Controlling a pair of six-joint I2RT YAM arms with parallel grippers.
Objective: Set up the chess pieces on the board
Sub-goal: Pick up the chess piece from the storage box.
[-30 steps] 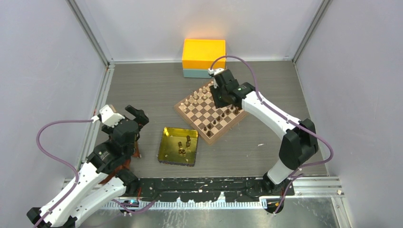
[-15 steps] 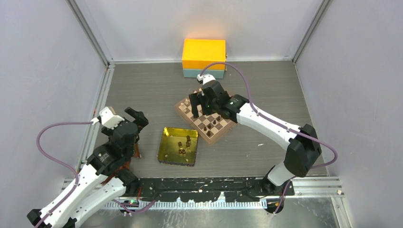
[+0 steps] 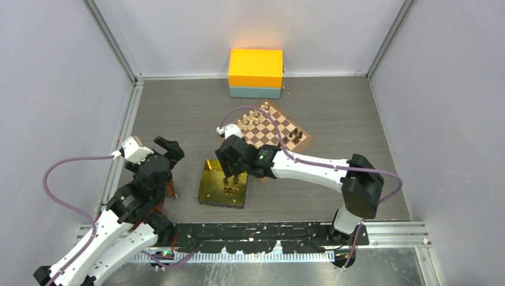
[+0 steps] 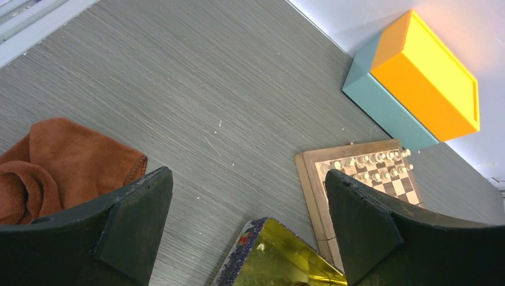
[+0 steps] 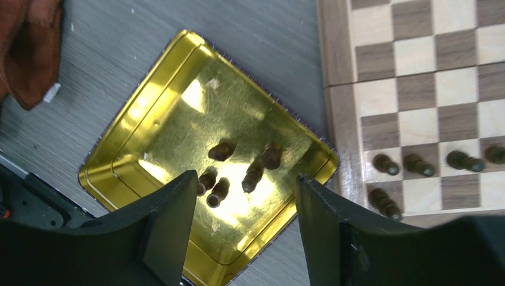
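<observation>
Several dark-brown chess pieces (image 5: pixel 253 174) lie in the gold tray (image 5: pixel 137 119); more stand on the board (image 5: pixel 417 89) along its near edge (image 5: pixel 417 165). My right gripper (image 5: pixel 244 196) is open and empty, hovering well above the tray's pieces; in the top view it (image 3: pixel 232 174) is over the tray (image 3: pixel 209 187). The board (image 3: pixel 275 122) lies behind it, with dark pieces (image 3: pixel 293 137) at its right side and pale ones at its far left. My left gripper (image 4: pixel 247 196) is open and empty, left of the tray (image 4: pixel 280 256).
An orange box on a teal base (image 3: pixel 255 72) stands at the back wall. A rust-coloured cloth (image 4: pixel 59 161) lies under my left gripper. The right arm (image 3: pixel 309 167) stretches across the board's near corner. Grey walls enclose the table.
My right arm has swung from over the board's far side down and left to hover over the gold tray. The left arm has barely moved.
</observation>
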